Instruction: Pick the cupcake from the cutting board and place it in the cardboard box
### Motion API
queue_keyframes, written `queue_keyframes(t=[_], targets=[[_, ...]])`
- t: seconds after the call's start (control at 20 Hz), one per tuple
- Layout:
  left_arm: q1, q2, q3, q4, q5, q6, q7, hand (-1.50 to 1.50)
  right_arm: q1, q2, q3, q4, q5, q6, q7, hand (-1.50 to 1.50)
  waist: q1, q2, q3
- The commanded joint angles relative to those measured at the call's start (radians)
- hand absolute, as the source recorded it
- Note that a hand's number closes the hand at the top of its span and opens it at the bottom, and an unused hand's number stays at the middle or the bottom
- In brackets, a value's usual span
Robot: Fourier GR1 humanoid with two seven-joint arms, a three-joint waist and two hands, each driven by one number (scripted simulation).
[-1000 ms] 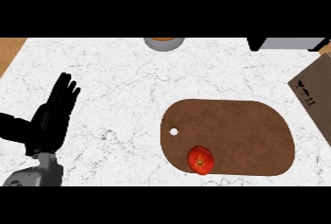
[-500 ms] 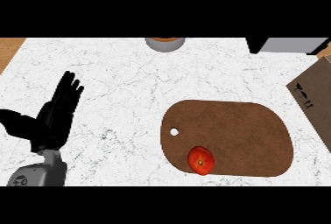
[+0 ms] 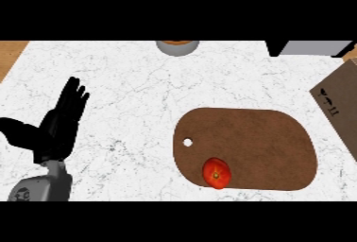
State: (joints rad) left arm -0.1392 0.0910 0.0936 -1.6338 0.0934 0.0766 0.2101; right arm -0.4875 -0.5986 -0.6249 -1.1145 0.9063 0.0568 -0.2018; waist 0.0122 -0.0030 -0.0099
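One red fruit (image 3: pixel 216 173) lies on one cutting board (image 3: pixel 258 134); left hand (image 3: pixel 57 130) (fingers (image 3: pixel 75 97) straight) rests apart.

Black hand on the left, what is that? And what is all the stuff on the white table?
It belongs to a robot shaped like a person. The picture is taken from the robot's head, looking steeply down at a white marble counter. The black thing is the robot's left hand, on a grey forearm. It is open, fingers up, resting and holding nothing. The right hand is not in the picture. On the counter lies a brown rounded cutting board with a small hole. Near its lower edge sits a small red round thing, which the robot should pick up. At the right edge is part of a brown cardboard box, where it should go. At the top stands a grey bowl.
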Motion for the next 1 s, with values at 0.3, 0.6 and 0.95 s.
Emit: queue_keyframes(t=[0.3, 0.6, 0.95], targets=[[0.050, 0.000, 0.016, -0.013, 0.020, -0.013, -0.018, 0.00, -0.131, 0.034, -0.262, 0.103, -0.389, 0.117, 0.012, -1.50, -0.017, -0.002, 0.011], [0.074, -0.023, -0.027, -0.089, -0.019, 0.028, 0.035, 0.00, -0.118, -0.043, -0.394, 0.151, -0.574, 0.221, 0.042, -1.50, -0.015, -0.001, 0.011], [0.065, -0.041, -0.049, -0.048, -0.038, 0.026, -0.004, 0.00, -0.050, -0.155, -0.438, 0.282, -0.684, 0.204, -0.034, -1.50, -0.009, 0.004, 0.011]])
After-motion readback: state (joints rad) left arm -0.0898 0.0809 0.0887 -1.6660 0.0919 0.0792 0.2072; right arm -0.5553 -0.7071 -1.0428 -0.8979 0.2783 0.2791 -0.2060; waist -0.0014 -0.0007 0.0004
